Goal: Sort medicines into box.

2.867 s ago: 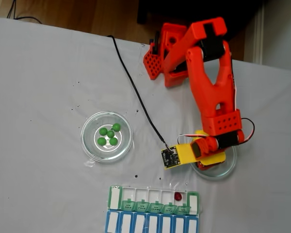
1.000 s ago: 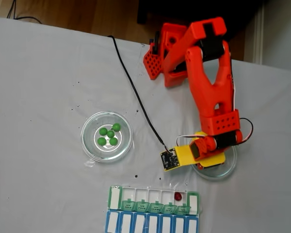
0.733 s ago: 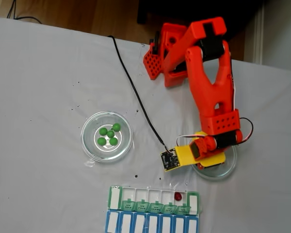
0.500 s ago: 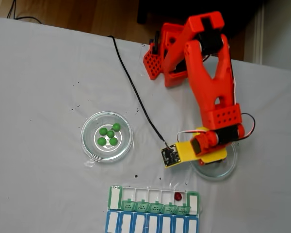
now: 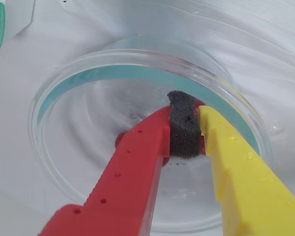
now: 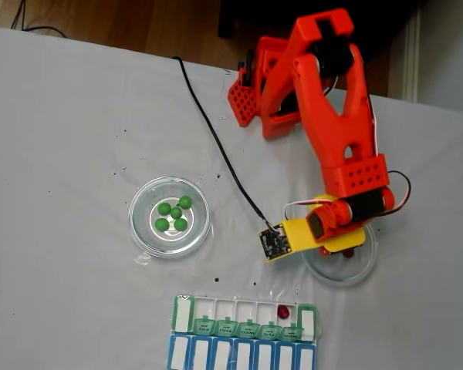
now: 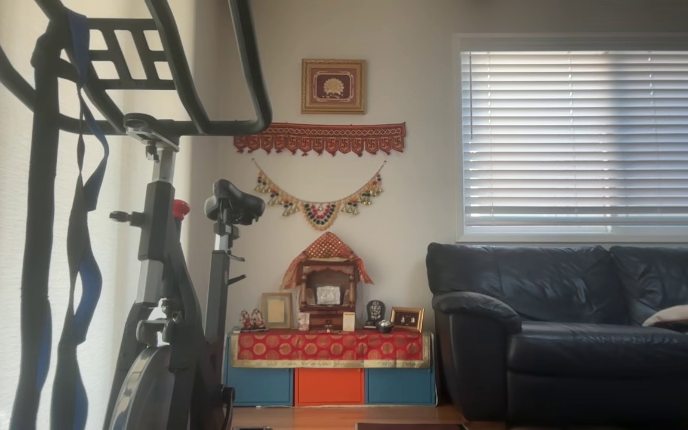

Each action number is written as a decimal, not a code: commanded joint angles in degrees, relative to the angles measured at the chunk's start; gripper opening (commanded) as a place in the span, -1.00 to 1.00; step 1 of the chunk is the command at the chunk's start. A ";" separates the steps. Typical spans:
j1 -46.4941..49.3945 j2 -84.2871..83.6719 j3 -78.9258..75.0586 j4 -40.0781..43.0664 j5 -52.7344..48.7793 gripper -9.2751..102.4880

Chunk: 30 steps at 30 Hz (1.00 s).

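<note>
- One orange arm [image 6: 336, 131] reaches over the white surface [image 6: 77, 123] to the right-hand glass dish [image 6: 336, 266] in the fixed view.
- Box [image 6: 243, 317] lies at the near edge of the surface, green lids open, one red ball [image 6: 282, 311] in a compartment. Lid labels are too small to read.
- Left-hand glass dish [image 6: 141, 231] holds five green balls [image 6: 173, 215].
- Claw [image 5: 184, 129] is closed inside the right-hand dish; a dark foam pad [image 5: 185, 130] fills the gap, with red glimpsed beside it. Whether a ball is held cannot be told.
- Step in hand, as judged: picking a red ball. The next move calls for a lift and carry to the box.
</note>
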 commanded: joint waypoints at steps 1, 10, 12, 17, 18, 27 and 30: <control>-0.26 0.44 -1.58 0.79 -0.44 -0.72; -2.11 -0.35 -2.20 2.11 -1.49 -0.55; -2.46 -0.70 -2.64 2.72 -1.58 -0.55; -3.43 -2.55 -3.43 3.78 -2.11 -0.54; -3.52 -3.16 -3.78 4.04 -2.37 -0.54; -3.08 -8.61 -7.56 7.03 -2.99 -0.50; -2.29 -8.79 -7.91 7.12 -2.29 -0.48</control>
